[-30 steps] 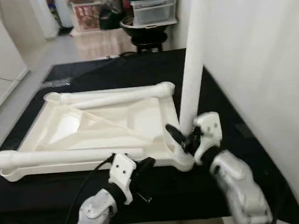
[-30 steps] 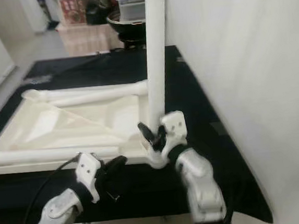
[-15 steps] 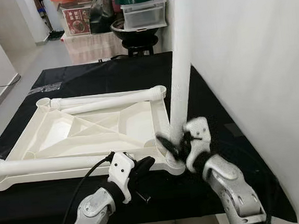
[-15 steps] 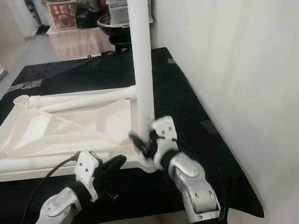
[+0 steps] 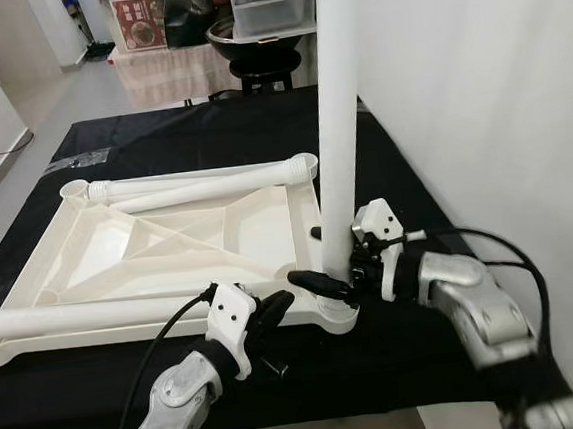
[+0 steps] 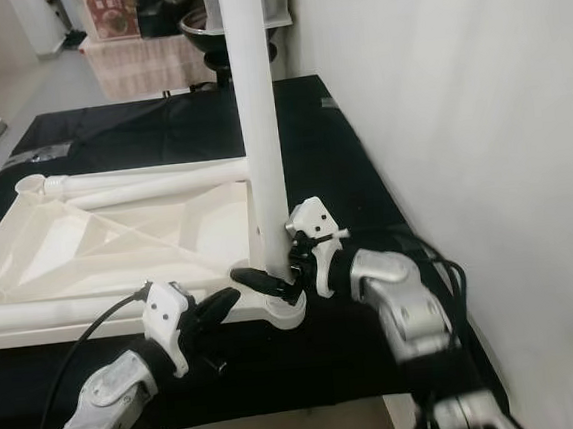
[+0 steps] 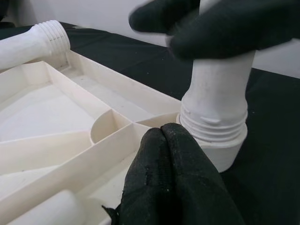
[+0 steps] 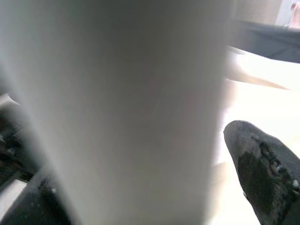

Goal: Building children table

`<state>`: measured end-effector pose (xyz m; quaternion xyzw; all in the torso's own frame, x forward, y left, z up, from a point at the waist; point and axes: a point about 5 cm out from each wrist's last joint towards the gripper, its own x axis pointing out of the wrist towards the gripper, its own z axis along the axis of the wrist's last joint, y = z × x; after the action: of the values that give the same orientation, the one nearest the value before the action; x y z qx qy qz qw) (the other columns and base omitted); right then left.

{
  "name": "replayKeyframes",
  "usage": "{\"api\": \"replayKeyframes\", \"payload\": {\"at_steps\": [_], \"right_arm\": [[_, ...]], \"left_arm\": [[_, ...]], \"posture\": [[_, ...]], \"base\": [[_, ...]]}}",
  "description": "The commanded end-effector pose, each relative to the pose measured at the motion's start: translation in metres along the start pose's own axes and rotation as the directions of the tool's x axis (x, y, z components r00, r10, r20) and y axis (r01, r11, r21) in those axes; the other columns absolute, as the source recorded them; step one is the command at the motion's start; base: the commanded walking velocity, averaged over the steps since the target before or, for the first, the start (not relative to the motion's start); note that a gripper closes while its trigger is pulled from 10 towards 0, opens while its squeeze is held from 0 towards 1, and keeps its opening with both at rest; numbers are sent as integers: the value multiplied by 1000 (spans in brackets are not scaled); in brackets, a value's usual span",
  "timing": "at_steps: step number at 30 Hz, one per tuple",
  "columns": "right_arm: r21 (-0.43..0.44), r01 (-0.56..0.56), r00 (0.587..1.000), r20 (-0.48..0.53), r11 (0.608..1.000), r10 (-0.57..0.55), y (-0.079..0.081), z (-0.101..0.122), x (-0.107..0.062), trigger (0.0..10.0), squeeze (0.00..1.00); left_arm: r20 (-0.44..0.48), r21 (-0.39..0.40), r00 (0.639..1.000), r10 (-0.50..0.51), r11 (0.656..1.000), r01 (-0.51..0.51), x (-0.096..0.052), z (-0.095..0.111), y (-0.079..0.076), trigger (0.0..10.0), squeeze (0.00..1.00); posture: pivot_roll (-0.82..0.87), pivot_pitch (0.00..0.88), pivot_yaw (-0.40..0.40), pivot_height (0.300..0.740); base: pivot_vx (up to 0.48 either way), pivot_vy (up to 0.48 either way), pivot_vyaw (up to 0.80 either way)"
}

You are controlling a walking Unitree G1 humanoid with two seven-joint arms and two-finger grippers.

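Table leg (image 5: 336, 120) upright, right claw (image 5: 334, 271) open around it, left claw (image 7: 176, 183) together by its threads.

From my seat the upright leg (image 5: 336, 120) runs off the top edge — its upper end is cut. The lying leg (image 5: 85, 315) at the black table's (image 5: 436, 201) near-left edge is clipped too, and close to the right wrist camera the upright leg blurs.
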<state>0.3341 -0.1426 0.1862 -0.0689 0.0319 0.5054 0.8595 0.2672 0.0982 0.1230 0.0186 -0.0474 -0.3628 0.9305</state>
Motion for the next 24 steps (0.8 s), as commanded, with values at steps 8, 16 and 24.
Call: {"api": "replayKeyframes", "payload": {"at_steps": [8,16,24], "right_arm": [[46,-66,998,28,997,64,-15,2,1,0,0],[37,4,999,42,999,-5,-16,-6,-9,0,0],[115,366,930,-14,923,-367,4,-35,-4,0,0]], "left_arm": [[-31,-11,1000,2,1000,-3,-3,-7,-2,10000,0],[-30,-12,1000,3,1000,-3,-3,-6,-1,10000,0],[-29,-13,1000,3,1000,-3,-6,-5,1,10000,0]], "posture": [[-73,81,-5,740],[-77,89,-3,740],[-101,102,-1,740]], "base": [[0,0,0],[0,0,0],[0,0,0]]}}
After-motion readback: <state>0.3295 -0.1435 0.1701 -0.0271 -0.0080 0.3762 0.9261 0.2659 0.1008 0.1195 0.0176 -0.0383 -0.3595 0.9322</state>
